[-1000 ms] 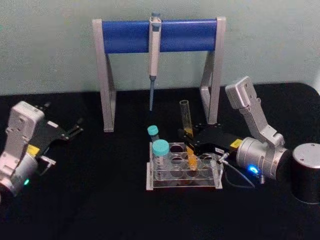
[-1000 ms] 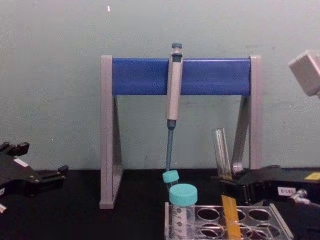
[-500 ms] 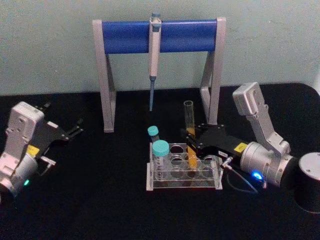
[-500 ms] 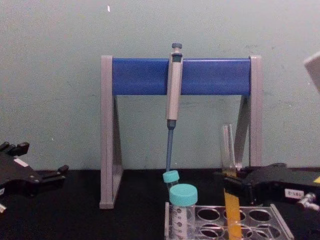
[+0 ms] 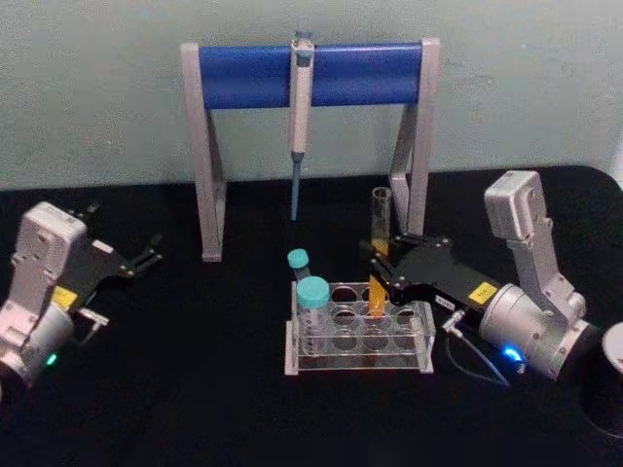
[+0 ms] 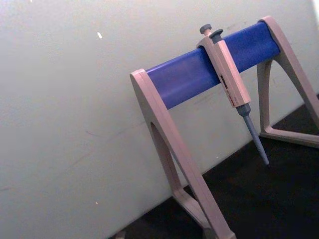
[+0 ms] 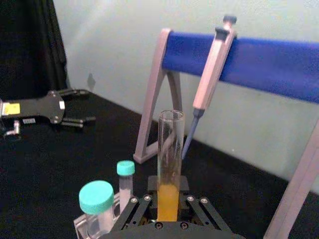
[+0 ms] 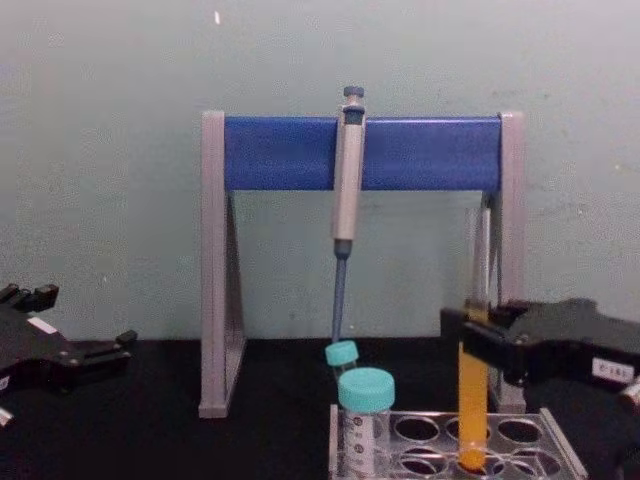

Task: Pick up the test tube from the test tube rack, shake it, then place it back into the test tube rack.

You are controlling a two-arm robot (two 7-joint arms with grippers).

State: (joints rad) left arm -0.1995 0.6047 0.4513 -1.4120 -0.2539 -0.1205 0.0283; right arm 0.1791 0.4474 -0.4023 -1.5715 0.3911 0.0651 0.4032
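**Right gripper clamped on the glass tube, above the rack**

The right gripper [image 5: 378, 275], right of centre in the head view, has its two black fingers closed narrowly on the test tube [image 5: 379, 229]. They press on opposite sides of the glass about halfway up. In the right wrist view the finger linkages meet the tube at the bottom centre of the frame.

The tube stands upright, a slim clear cylinder with an open mouth. Its lower part holds opaque orange-yellow liquid. In the chest view its rounded bottom dips into a back-row hole of the test tube rack [image 5: 358, 362], at the lower right. It is being lifted clear of the rack's floor.

The rack is a low box of clear plastic with round holes in its top plate. At its left end stand a wide teal-capped tube [image 5: 312, 290] and a thin teal-capped tube [image 5: 298, 258].

The left gripper [image 7: 84, 105] rests at the left edge of the head view on the matte black table [image 5: 195, 389], fingers spread and holding nothing.

Behind, a grey pipette [image 5: 300, 107] hangs from the smooth blue bar of a grey-legged stand [image 5: 253, 73].
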